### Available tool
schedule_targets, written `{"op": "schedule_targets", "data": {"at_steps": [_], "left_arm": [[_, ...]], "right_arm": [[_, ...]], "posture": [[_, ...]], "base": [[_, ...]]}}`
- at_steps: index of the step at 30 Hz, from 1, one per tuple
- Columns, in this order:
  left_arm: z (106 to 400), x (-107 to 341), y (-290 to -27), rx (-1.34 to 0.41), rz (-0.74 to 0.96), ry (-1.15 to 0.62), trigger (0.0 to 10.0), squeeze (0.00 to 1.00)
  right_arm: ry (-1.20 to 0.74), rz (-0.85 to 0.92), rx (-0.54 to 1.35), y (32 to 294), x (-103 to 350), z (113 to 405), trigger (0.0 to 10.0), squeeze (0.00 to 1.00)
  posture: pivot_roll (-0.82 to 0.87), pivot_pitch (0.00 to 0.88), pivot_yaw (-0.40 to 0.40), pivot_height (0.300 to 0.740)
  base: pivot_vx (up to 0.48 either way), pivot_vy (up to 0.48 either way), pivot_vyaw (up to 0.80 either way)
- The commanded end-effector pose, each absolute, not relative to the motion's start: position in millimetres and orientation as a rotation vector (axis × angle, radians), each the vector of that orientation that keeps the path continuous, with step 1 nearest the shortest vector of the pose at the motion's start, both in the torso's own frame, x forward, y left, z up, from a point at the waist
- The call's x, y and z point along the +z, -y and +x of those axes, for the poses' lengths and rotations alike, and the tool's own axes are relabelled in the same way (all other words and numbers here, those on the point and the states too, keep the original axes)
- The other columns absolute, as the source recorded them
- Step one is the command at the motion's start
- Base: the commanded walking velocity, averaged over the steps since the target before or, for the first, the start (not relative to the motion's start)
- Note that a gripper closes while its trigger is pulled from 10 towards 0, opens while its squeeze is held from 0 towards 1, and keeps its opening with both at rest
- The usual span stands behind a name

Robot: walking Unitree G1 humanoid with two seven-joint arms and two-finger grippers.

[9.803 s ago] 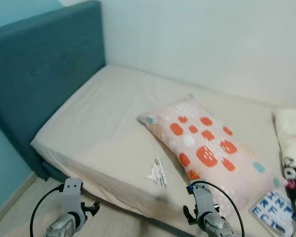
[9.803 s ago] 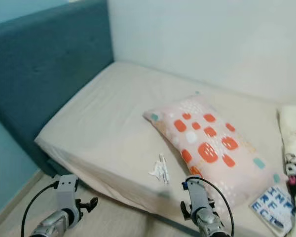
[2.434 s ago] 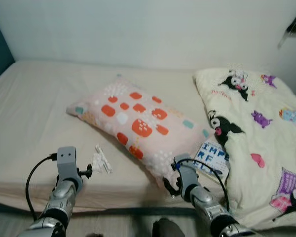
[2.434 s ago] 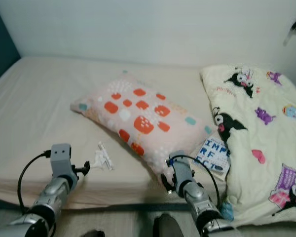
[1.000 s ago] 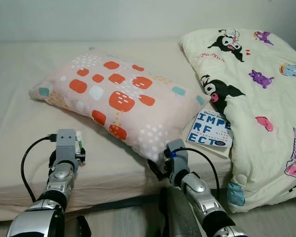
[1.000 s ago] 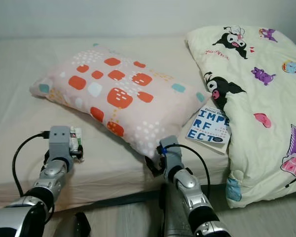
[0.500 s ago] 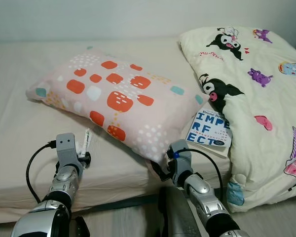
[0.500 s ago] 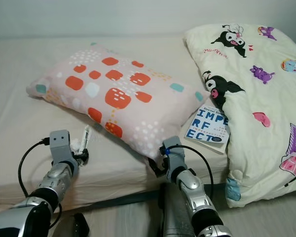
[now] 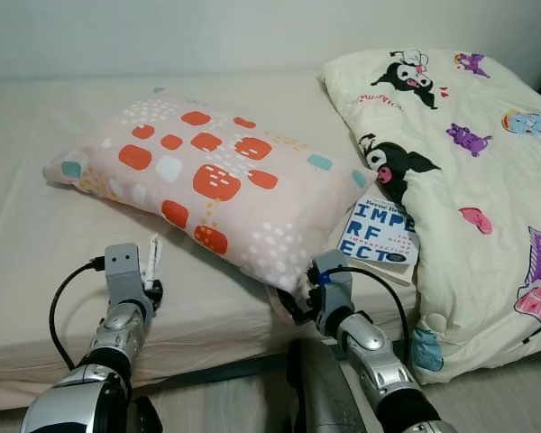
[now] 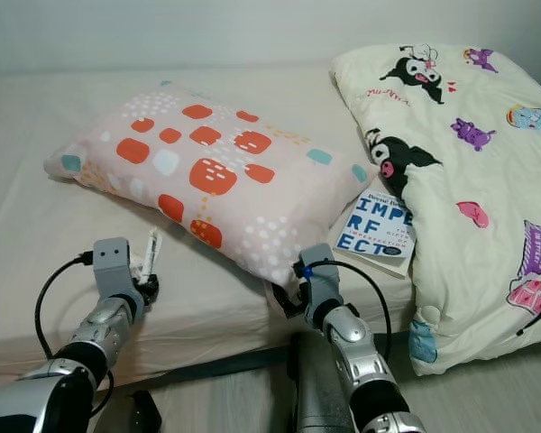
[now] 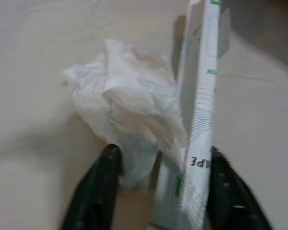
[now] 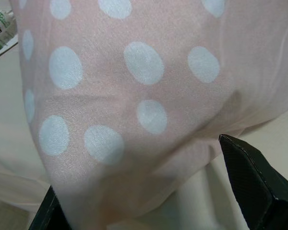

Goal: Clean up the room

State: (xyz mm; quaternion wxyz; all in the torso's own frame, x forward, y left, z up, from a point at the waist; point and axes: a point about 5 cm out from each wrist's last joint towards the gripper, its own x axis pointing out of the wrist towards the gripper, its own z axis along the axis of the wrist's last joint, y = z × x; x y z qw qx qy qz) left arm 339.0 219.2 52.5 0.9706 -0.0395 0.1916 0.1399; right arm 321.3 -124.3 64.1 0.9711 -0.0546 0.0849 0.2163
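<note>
A crumpled white tissue and a white packet with green print lie together near the bed's front edge, left of the pillow. My left gripper is shut on this litter, one black finger on each side. The packet stands nearly upright beside the gripper. A pink pillow with orange patches lies slantwise on the bed. My right gripper is at its near corner, open, with its fingers on either side of the dotted pillow corner.
A blue-lettered book lies between the pillow and a cream cartoon-print blanket heaped on the right. The beige mattress runs back to a white wall. Its front edge and a strip of floor lie just below my arms.
The packet in my left gripper has tipped from slanting to nearly upright. The view has shifted slightly; the right gripper stays at the pillow corner.
</note>
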Motion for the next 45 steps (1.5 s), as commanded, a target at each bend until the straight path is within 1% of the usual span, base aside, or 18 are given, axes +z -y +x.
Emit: {"op": "schedule_targets", "data": {"at_steps": [1, 11, 14, 15, 16, 19, 21, 22, 26, 31, 34, 38, 39, 40, 41, 42, 44, 45], "left_arm": [[336.4, 47.0, -215.3, 0.271, -0.07, -0.412, 0.0, 0.0], [336.8, 48.8, -217.7, 0.25, -0.052, -0.4, 0.0, 0.0], [343.9, 61.2, -216.2, 0.075, -0.012, -0.333, 0.0, 0.0], [343.9, 61.2, -216.2, 0.075, -0.012, -0.333, 0.0, 0.0], [346.8, 69.6, -217.0, -0.053, 0.002, -0.297, 0.0, 0.0], [347.9, 77.4, -224.0, -0.118, -0.019, -0.265, 0.0, 0.0], [350.6, 97.0, -246.6, -0.118, -0.102, -0.183, 0.0, 0.0], [350.6, 97.0, -246.6, -0.118, -0.102, -0.183, 0.0, 0.0], [351.2, 139.7, -295.9, 0.034, -0.12, -0.01, 0.0, 0.0], [347.6, 162.8, -322.1, 0.162, -0.102, 0.082, 0.0, 0.0], [344.8, 183.4, -337.4, 0.204, -0.185, 0.194, 0.0, 0.0], [352.0, 200.5, -323.0, 0.002, -0.367, 0.311, 0.0, 0.0], [352.0, 200.5, -323.0, 0.002, -0.367, 0.311, 0.0, 0.0], [355.2, 205.0, -310.1, -0.128, -0.442, 0.342, 0.0, 0.0], [353.2, 213.8, -281.3, -0.444, -0.617, 0.409, 0.0, 0.0], [353.2, 213.8, -281.3, -0.444, -0.617, 0.409, 0.0, 0.0], [342.1, 219.7, -254.0, -0.712, -0.713, 0.452, 0.0, 0.0], [342.1, 219.7, -254.0, -0.712, -0.713, 0.452, 0.0, 0.0]], "right_arm": [[-0.175, -0.086, 0.41, 129.8, 62.8, 319.0, 10.0, 0.0], [-0.163, -0.084, 0.412, 129.2, 67.8, 321.3, 10.0, 0.0], [-0.145, -0.075, 0.414, 129.1, 74.0, 324.8, 10.0, 0.0], [-0.145, -0.075, 0.414, 129.1, 74.0, 324.8, 10.0, 0.0], [-0.134, -0.069, 0.418, 128.2, 77.5, 326.8, 10.0, 0.0], [-0.127, -0.068, 0.422, 127.1, 80.0, 328.2, 10.0, 0.0], [-0.118, -0.066, 0.43, 125.4, 83.2, 330.7, 10.0, 0.0], [-0.118, -0.066, 0.43, 125.4, 83.2, 330.7, 10.0, 0.0], [-0.105, -0.065, 0.445, 121.3, 87.8, 334.5, 10.0, 0.0], [-0.101, -0.067, 0.457, 118.9, 89.7, 335.9, 10.0, 0.0], [-0.094, -0.068, 0.465, 117.5, 92.6, 337.7, 10.0, 0.0], [-0.071, -0.051, 0.462, 118.7, 100.7, 342.3, 10.0, 0.0], [-0.071, -0.051, 0.462, 118.7, 100.7, 342.3, 10.0, 0.0], [-0.058, -0.033, 0.459, 119.2, 104.5, 344.2, 10.0, 0.0], [-0.03, 0.024, 0.45, 119.7, 113.2, 347.8, 10.0, 0.0], [-0.03, 0.024, 0.45, 119.7, 113.2, 347.8, 10.0, 0.0], [-0.003, 0.088, 0.442, 120.1, 121.4, 350.9, 10.0, 0.0], [-0.003, 0.088, 0.442, 120.1, 121.4, 350.9, 10.0, 0.0]], "posture": [[-0.27, 0.2, -0.012, 0.428], [-0.27, 0.193, -0.013, 0.428], [-0.26, 0.189, -0.015, 0.428], [-0.26, 0.189, -0.015, 0.428], [-0.25, 0.186, -0.018, 0.428], [-0.24, 0.184, -0.02, 0.428], [-0.22, 0.177, -0.025, 0.428], [-0.22, 0.177, -0.025, 0.428], [-0.21, 0.168, -0.031, 0.428], [-0.2, 0.16, -0.037, 0.428], [-0.2, 0.156, -0.041, 0.428], [-0.2, 0.148, -0.046, 0.428], [-0.2, 0.148, -0.046, 0.428], [-0.2, 0.146, -0.046, 0.428], [-0.2, 0.142, -0.045, 0.428], [-0.2, 0.142, -0.045, 0.428], [-0.2, 0.141, -0.043, 0.428], [-0.2, 0.141, -0.043, 0.428]], "base": [[0.0, 0.0, 0.0], [0.0, 0.0, 0.0], [0.0, 0.0, 0.0], [0.0, 0.0, 0.0], [0.0, 0.0, 0.0], [0.0, 0.0, 0.0], [0.0, 0.0, 0.0], [0.0, 0.0, 0.0], [0.0, 0.0, 0.0], [0.0, 0.0, 0.0], [0.0, 0.0, 0.0], [0.0, 0.0, 0.0], [0.0, 0.0, 0.0], [0.0, 0.0, 0.0], [0.0, 0.0, 0.0], [0.0, 0.0, 0.0], [0.0, 0.0, 0.0], [0.0, 0.0, 0.0]]}}
